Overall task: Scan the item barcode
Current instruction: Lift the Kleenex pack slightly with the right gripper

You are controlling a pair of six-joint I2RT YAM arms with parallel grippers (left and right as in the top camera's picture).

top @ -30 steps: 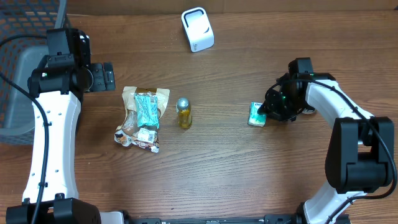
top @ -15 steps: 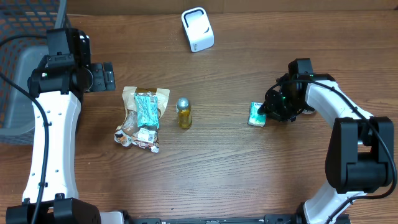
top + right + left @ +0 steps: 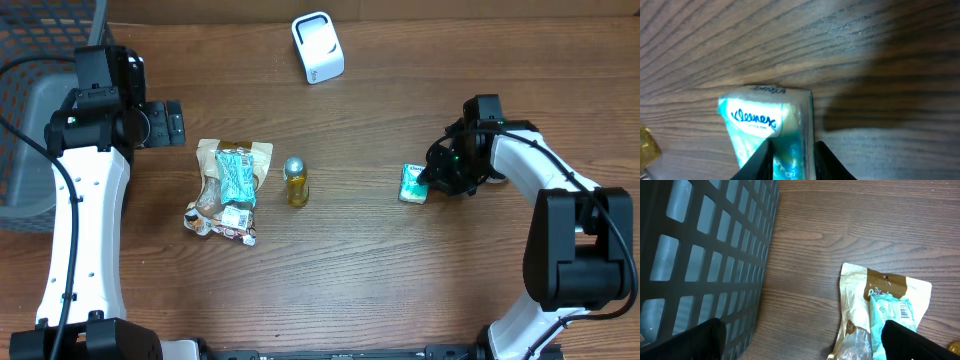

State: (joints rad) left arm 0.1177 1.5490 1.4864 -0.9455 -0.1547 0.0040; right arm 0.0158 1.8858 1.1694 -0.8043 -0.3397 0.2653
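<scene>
The right jaws are closing on the tissue pack (image 3: 765,120); the left jaws stand apart near the mesh basket (image 3: 715,255).

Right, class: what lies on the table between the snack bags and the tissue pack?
The small gold bottle, beside the snack bags. From it to the tissue pack the table is bare wood. The overhead view shows this.
</scene>
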